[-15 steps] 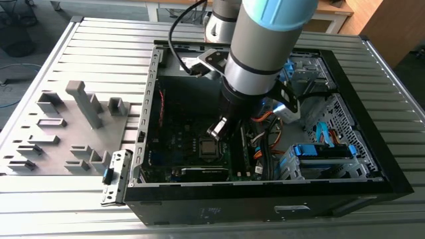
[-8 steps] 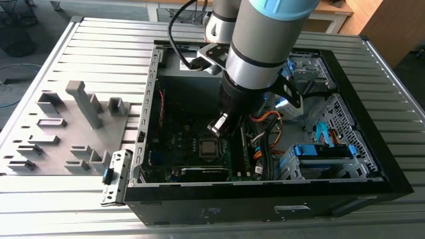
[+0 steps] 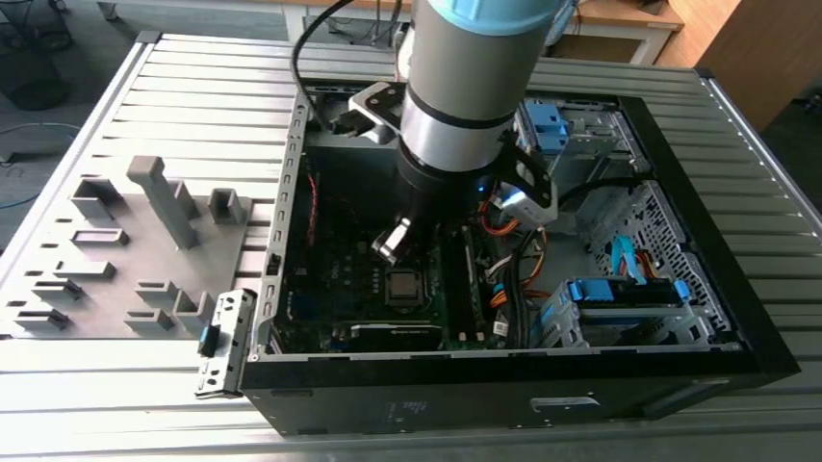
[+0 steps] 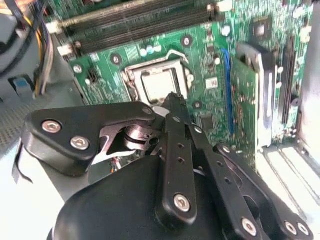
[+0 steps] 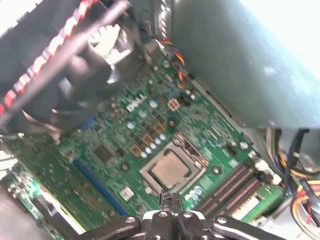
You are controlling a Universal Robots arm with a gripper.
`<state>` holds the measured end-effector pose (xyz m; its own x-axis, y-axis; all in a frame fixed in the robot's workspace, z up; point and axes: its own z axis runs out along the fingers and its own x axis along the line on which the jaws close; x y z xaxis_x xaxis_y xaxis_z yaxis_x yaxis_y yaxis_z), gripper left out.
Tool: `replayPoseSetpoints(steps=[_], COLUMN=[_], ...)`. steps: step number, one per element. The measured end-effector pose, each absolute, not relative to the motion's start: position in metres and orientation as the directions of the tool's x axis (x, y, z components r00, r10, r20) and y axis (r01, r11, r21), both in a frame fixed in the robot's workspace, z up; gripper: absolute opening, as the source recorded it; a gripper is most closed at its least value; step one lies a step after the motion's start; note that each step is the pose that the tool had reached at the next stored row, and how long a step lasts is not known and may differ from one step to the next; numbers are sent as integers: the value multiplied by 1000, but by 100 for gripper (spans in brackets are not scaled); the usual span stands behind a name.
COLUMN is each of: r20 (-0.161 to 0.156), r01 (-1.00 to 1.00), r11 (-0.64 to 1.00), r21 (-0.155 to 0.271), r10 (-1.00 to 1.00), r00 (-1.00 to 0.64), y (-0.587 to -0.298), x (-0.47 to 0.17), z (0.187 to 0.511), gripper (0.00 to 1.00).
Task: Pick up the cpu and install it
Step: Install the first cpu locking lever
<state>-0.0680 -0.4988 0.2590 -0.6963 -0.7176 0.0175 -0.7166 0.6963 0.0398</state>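
Gripper (image 5: 171, 200): fingers pressed together, nothing between them; tip hangs just above the socket's near edge in both wrist views; also seen at (image 4: 172, 100).
Room: grey floor w/ cables beyond the table's far side, wooden furniture at the far end, exterior view.
Table (image 3: 771, 207): ribbed aluminium top, runs past the case on all sides; bare slats along the exterior view's right.
Case (image 3: 514, 385): black pc case lying open, side panel off, black rim walls on the exterior view's near and right sides; arm (image 3: 469, 77) comes down through the open top.
Fixture plate (image 3: 122, 250): grey, upright blocks, on the exterior view's left, beside the case.
Motherboard (image 5: 120, 130): green, lies flat on the case floor; ram slots (image 5: 235, 187) just beside the socket.
Socket frame (image 4: 131, 82): open around the chip.
Cpu (image 5: 171, 168): silvery face up, seated flat in the socket, apart from the fingertips; also at (image 4: 161, 83) and (image 3: 404, 285).
Open room: mostly straight up; drive cages and cable bundles crowd the exterior view's right.
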Motion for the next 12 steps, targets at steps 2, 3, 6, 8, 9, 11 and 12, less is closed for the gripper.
replayPoseSetpoints(steps=[2,3,6,8,9,11,12], r20=[16,16,16,15,16,16,16], r01=[-717,-717,-717,-717,-717,-717,-717], r11=[696,696,696,696,696,696,696], r21=[38,38,38,38,38,38,38], r10=[-717,-718,-718,-718,-718,-718,-718], r00=[-696,-696,-696,-696,-696,-696,-696], y=[-499,-499,-499,-499,-499,-499,-499], x=[-71,-71,-71,-71,-71,-71,-71], z=[259,261,269,269,269,269,269], gripper=[10,10,10,10,10,10,10])
